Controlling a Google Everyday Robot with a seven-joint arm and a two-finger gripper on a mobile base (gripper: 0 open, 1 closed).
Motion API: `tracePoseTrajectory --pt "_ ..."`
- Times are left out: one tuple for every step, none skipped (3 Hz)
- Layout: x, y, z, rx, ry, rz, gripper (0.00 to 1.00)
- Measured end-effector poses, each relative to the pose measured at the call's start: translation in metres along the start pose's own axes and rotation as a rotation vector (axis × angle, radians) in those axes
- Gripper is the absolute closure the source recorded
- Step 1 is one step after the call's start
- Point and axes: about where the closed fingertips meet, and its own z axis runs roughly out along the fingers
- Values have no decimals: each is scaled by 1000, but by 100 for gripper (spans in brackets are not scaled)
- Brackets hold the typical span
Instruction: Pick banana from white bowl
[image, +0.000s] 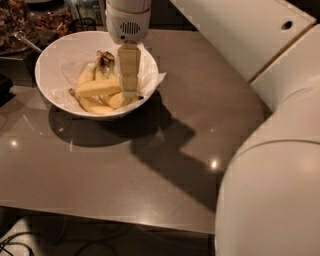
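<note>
The white bowl (55, 60) stands at the table's far left, lined with crumpled white paper. In it lies the loose, nearly straight pale-yellow banana (97, 87), on top of curved bananas (97, 106) joined at dark brown stems (104, 56). My gripper (129, 90) hangs down over the bowl's right half, its tip at the right end of the loose banana. The end of the banana is hidden behind the gripper.
A dark container (15, 30) with a metal spoon (27, 42) stands behind the bowl at the far left. The brown table (165, 165) stretches to the right and front of the bowl. My white arm (270, 150) fills the right side of the view.
</note>
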Motion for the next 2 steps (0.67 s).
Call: tracePoseTrajectory --pt "-14 -9 15 -29 -2 -7 0" --pt "-25 -21 28 -45 -8 -9 20"
